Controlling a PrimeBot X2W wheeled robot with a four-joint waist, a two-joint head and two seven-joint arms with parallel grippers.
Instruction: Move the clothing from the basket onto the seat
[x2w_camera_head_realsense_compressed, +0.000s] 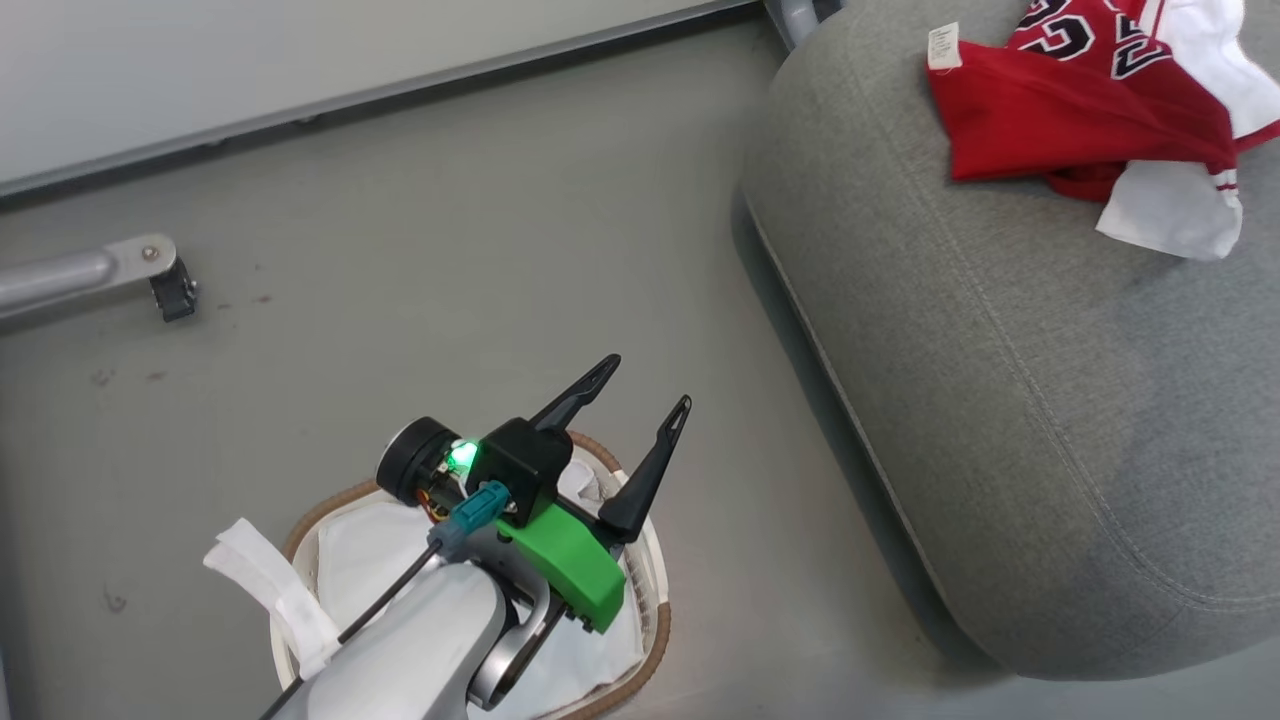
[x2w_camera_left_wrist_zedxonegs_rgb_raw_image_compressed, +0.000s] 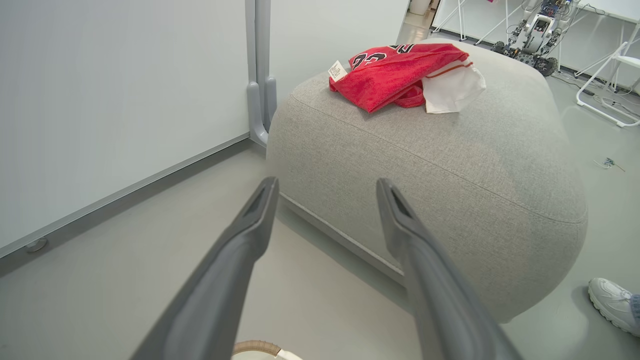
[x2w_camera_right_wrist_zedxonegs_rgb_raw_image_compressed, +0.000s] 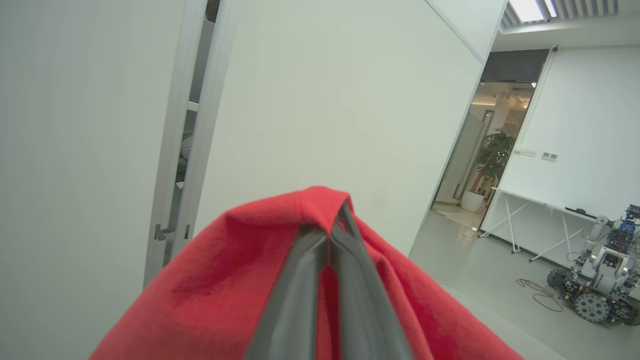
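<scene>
The left hand (x2w_camera_head_realsense_compressed: 648, 382) is hanging over the laundry basket (x2w_camera_head_realsense_compressed: 318, 512), its two dark fingers spread wide apart with nothing between them. Directly under that hand, the basket's white fabric liner (x2w_camera_head_realsense_compressed: 365, 560) is lying loose, with one flap draping over the tan woven rim. From the left wrist, the left hand (x2w_camera_left_wrist_zedxonegs_rgb_raw_image_compressed: 327, 184) is pointing toward the grey seat (x2w_camera_left_wrist_zedxonegs_rgb_raw_image_compressed: 425, 170), which is standing just beyond its fingertips, and a sliver of the basket (x2w_camera_left_wrist_zedxonegs_rgb_raw_image_compressed: 255, 346) rim is peeking in below them.

The red jersey (x2w_camera_head_realsense_compressed: 1070, 120) is lying crumpled on top of the seat (x2w_camera_head_realsense_compressed: 1000, 400), well beyond the left hand and off to its right, its white tag (x2w_camera_head_realsense_compressed: 943, 47) sticking out toward the wall.

The right hand (x2w_camera_right_wrist_zedxonegs_rgb_raw_image_compressed: 332, 225) is pinching its fingers together on a fold of red cloth (x2w_camera_right_wrist_zedxonegs_rgb_raw_image_compressed: 225, 280), which is draping down around both fingers. I cannot tell whether this is the same jersey.

A person's white shoe (x2w_camera_left_wrist_zedxonegs_rgb_raw_image_compressed: 612, 302) is resting on the floor beside the seat.
</scene>
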